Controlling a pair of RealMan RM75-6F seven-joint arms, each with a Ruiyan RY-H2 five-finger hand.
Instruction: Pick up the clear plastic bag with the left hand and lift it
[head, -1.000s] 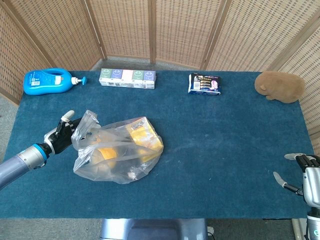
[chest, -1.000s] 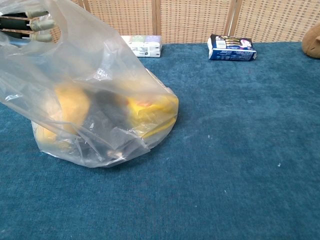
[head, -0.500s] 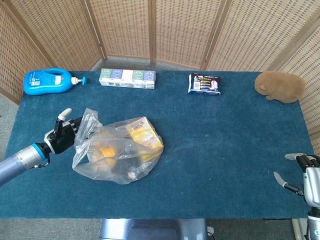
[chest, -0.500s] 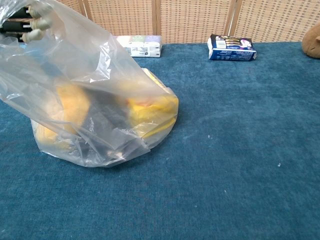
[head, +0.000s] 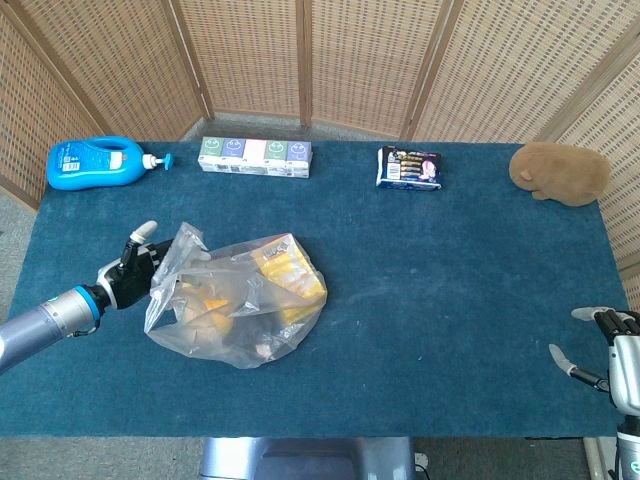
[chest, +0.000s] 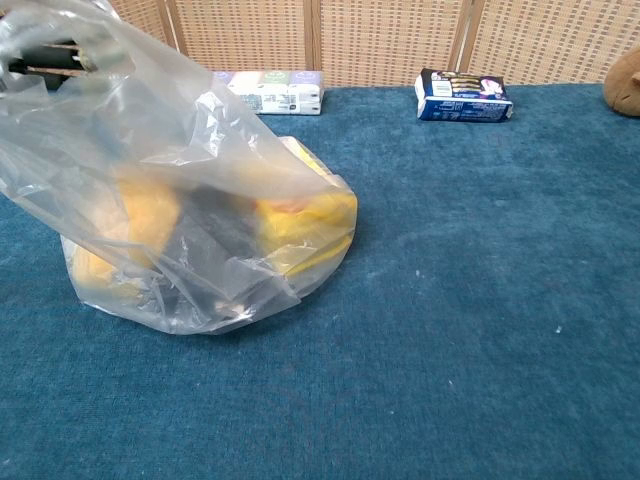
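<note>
Softly crumpled clear plastic bag (head: 236, 300), yellow-filled.

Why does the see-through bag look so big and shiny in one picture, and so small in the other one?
In the chest view the clear plastic bag sits close to the camera, so it fills the left side, and its creases catch pale glare that blurs the yellow things inside. In the head view the camera looks down from farther off, so the bag looks small, beside the left hand, under even light.

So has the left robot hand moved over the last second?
Yes. The left robot hand has edged slightly to the right, drawing the bag top with it.
</note>
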